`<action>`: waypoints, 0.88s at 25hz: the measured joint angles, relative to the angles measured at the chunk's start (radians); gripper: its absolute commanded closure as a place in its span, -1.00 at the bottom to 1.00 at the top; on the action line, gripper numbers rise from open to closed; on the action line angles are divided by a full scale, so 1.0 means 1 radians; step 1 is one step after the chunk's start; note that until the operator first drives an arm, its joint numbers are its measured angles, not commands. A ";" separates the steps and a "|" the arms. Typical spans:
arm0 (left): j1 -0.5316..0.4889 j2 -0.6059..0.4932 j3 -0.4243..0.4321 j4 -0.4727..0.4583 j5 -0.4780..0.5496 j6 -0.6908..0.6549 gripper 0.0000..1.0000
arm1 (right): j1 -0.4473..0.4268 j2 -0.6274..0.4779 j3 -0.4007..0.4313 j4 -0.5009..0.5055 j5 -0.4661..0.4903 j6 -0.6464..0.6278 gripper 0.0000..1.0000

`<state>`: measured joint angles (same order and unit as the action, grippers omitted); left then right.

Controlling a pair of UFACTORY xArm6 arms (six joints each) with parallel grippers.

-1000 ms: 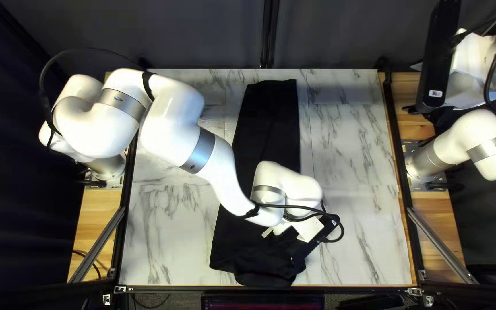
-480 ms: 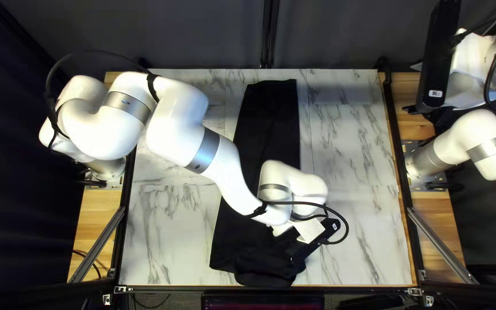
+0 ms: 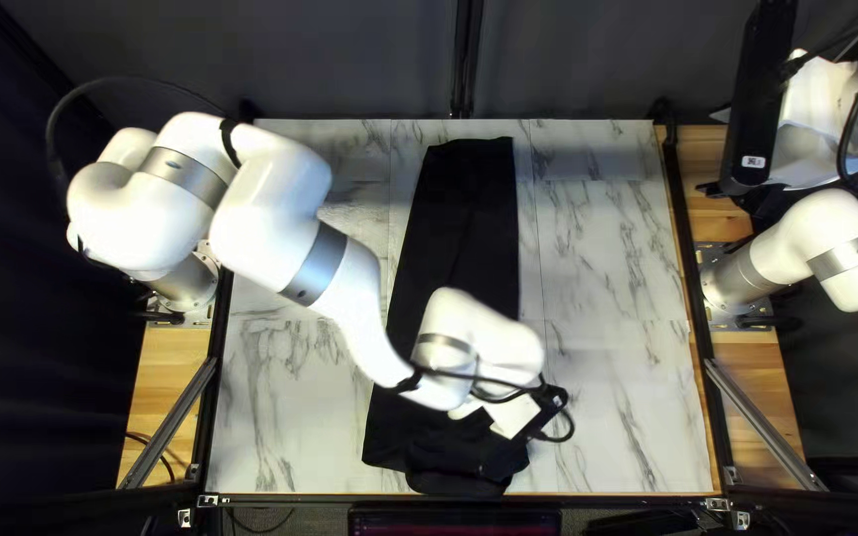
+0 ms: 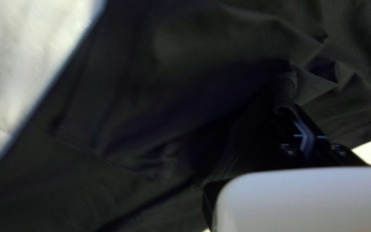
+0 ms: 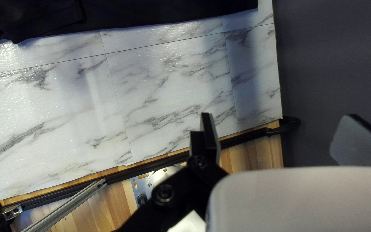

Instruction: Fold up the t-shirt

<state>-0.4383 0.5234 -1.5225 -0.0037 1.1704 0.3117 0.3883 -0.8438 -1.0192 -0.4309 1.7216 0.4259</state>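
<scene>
The black cloth t-shirt (image 3: 464, 218) lies lengthwise down the middle of the white marbled desk (image 3: 608, 248), bunched near its near edge. There, the left gripper's (image 3: 489, 470) 2 jaws pinch its fabric. The right gripper's (image 3: 715, 152) 2 jaws are spread wide, well apart from the shirt.

T-shirt (image 3: 464, 223): on table (image 3: 608, 248), part in my left gripper (image 3: 494, 465), the rest under it and running away toward curtain (image 3: 350, 60) | curtain: beyond table | left arm's base (image 3: 189, 285): left of my left gripper | my right gripper (image 3: 711, 151): farther right and ahead, near rail (image 3: 680, 218) | right arm's base (image 3: 732, 288): right of my left gripper
</scene>
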 measured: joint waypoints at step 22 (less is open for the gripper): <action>-0.058 0.004 -0.032 0.260 0.027 -0.347 1.00 | 0.000 0.000 0.000 0.000 0.000 0.000 -1.00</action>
<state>-0.4962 0.5272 -1.5544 0.2562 1.1977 -0.0350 0.3883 -0.8438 -1.0192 -0.4309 1.7216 0.4259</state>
